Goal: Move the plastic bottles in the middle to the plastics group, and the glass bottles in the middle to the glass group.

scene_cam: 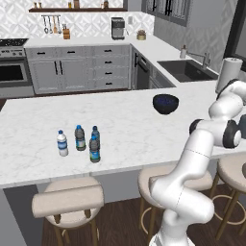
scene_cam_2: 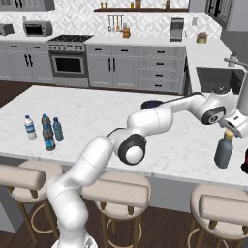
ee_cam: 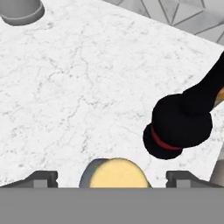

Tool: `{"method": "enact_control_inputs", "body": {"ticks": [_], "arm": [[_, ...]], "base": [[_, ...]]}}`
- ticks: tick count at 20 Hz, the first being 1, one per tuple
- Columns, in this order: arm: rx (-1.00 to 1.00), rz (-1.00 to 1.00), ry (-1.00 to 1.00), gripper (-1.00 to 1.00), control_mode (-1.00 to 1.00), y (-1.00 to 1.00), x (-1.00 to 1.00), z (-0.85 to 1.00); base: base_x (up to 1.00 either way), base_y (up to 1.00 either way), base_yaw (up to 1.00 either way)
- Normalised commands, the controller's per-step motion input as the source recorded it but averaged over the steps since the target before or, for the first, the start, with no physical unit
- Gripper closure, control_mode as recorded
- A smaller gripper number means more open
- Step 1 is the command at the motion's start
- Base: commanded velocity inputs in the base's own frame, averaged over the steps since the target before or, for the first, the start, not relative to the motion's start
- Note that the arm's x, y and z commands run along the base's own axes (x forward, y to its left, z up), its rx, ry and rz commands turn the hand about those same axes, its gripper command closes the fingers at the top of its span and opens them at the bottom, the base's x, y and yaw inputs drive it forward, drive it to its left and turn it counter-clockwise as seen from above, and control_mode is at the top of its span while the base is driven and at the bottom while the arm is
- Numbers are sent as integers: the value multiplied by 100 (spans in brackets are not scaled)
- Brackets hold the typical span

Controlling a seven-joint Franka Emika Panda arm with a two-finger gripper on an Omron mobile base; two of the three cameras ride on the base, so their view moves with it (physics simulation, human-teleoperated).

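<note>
1. The glass bottle [scene_cam_2: 224, 149] stood upright on the surface [scene_cam_2: 116, 116] at its right end, directly beneath the tool [ee_cam: 111, 177]; a sideways drift while lifting away could clip the tan stopper [ee_cam: 117, 173] and topple it.
2. A dark bottle [ee_cam: 181, 124] stood just beside it and might topple if struck.
3. The arm reached far right, wrist pointing down, fingers [ee_cam: 40, 178] spread apart, gripping nothing.
4. Four plastic bottles [scene_cam: 79, 140] clustered well apart, at the left.

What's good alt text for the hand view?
Looking down past the open gripper, whose fingertips stand either side of the tan stopper of the grey-blue glass bottle on the white marble counter. A black bottle with a red neck band stands just beyond to the right.
</note>
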Motion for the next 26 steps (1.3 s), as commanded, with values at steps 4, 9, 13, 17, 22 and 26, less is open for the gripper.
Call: {"method": "enact_control_inputs", "body": {"ticks": [4,9,13,17,22,26], "arm": [[1,0,-3,-100,-100,24,-12,18],[0,0,-3,-100,-100,44,-41,3],[0,0,0,-100,-100,65,-47,0],[0,1,0,-100,-100,87,-51,0],[-1,5,2,-100,-100,100,-64,0],[-12,16,0,-100,-100,100,-67,-2]], "base": [[0,0,0],[0,0,0],[0,0,0],[0,0,0],[0,0,0],[0,0,0]]}}
